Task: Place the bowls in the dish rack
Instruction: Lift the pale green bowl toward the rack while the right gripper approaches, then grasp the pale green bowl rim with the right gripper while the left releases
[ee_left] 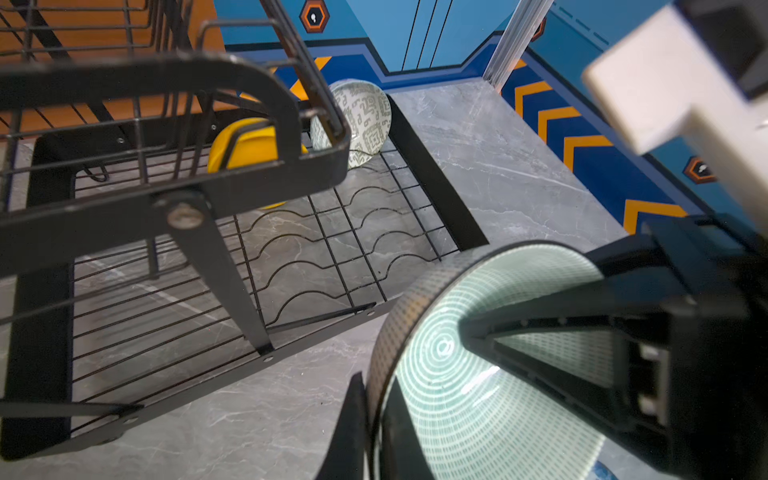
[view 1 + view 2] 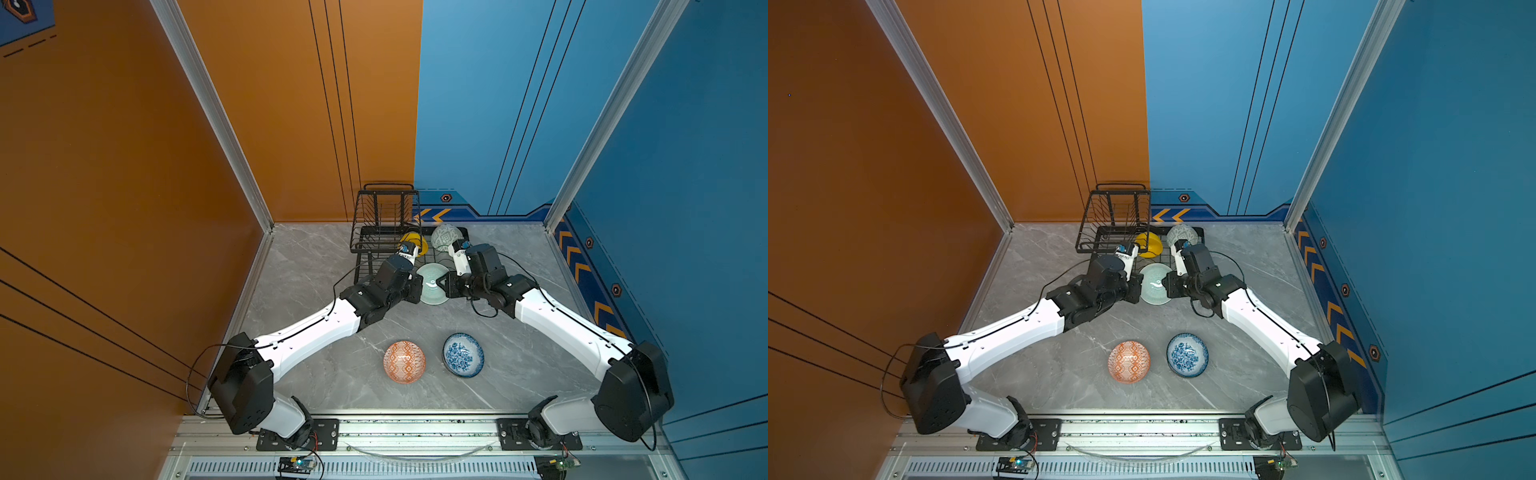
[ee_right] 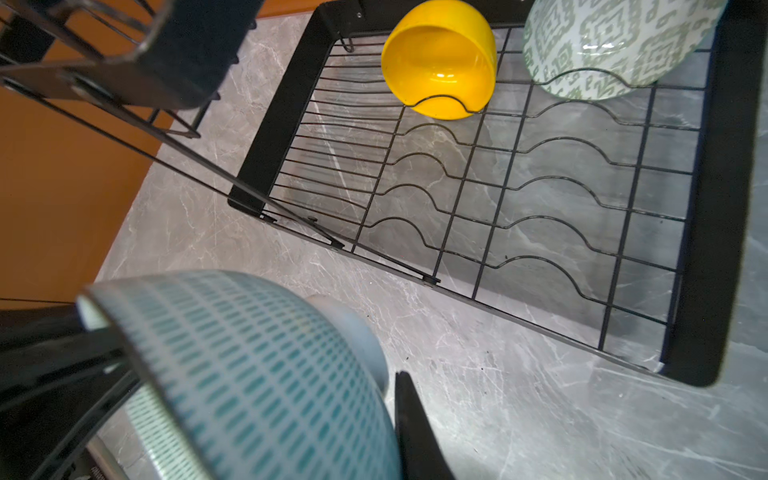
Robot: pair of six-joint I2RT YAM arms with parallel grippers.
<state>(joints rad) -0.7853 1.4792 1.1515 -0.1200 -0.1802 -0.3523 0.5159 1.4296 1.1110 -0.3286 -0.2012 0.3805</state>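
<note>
Mint bowl (image 2: pixel 432 286), centre frame: left pincer (image 2: pixel 419 286) clamps rim; right pincer (image 2: pixel 444 286) grip unclear. Rack (image 3: pixel 715 208) holds yellow bowl (image 3: pixel 440 62), patterned bowl (image 3: pixel 615 41); near slots open.

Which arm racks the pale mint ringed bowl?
Likely right. Both hold the mint bowl, but right gripper faces free slots of the black wire dish rack; left gripper sits by its raised basket.

The yellow bowl (image 3: pixel 440 62) looks glossy, the dish rack (image 3: pixel 723 208) matt metal.
</note>
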